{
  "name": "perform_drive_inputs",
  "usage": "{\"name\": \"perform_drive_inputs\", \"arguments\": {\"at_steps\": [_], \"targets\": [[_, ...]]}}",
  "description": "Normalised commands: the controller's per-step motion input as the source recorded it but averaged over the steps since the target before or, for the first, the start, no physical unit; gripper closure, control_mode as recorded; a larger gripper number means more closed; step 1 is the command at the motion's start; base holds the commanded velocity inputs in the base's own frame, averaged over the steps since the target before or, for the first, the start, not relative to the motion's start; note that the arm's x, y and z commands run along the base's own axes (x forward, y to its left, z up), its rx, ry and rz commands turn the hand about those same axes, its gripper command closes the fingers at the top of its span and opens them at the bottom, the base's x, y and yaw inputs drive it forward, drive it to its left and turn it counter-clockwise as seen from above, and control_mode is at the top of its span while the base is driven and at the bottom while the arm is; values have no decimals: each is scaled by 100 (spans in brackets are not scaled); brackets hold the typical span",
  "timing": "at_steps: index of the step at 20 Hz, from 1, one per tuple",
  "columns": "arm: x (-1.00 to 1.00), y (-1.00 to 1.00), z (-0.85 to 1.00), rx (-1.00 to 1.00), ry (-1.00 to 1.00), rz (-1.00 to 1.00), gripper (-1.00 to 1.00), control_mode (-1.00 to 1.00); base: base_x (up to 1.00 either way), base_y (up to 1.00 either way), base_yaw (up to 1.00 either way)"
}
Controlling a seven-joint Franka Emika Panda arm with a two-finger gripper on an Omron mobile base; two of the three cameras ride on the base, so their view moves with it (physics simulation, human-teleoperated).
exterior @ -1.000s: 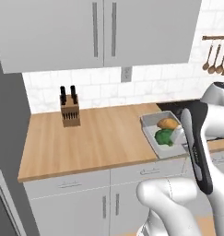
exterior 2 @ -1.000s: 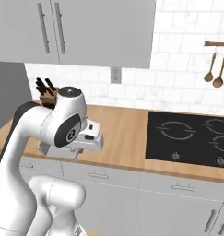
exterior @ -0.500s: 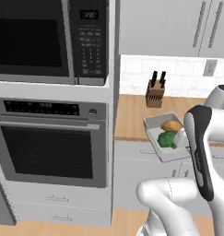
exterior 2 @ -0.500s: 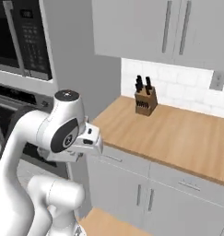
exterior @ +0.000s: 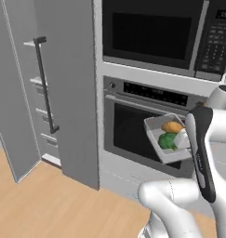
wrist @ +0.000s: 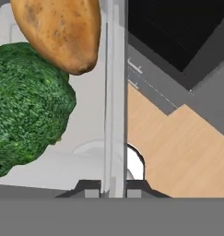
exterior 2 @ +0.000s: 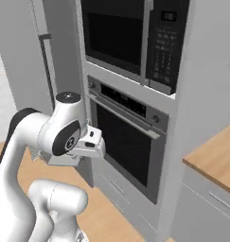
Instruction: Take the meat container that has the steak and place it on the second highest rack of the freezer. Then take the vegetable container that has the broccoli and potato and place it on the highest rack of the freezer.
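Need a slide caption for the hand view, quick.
Gripper clamped on pale container wall, lumpy green broccoli and tan potato inside.

Dark green broccoli [wrist: 26, 103]; orange-tan potato [wrist: 60, 32]; pale grey container [exterior: 155, 135]; black oven [exterior: 133, 130].

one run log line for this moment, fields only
phase: carrying | gripper: shut on container wall | container: broccoli, potato inside | freezer: door open, left of oven
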Motion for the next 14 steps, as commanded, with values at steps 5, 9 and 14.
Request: {"name": "perform_drive_inputs", "arguments": {"at_steps": [5, 9, 14], "targets": [[0, 0, 0, 0, 0, 0, 100, 100, 96, 100, 13], [0, 0, 0, 0, 0, 0, 100, 100, 100, 100, -3], [0, 0, 0, 0, 0, 0, 100, 100, 91, 100, -27]]}}
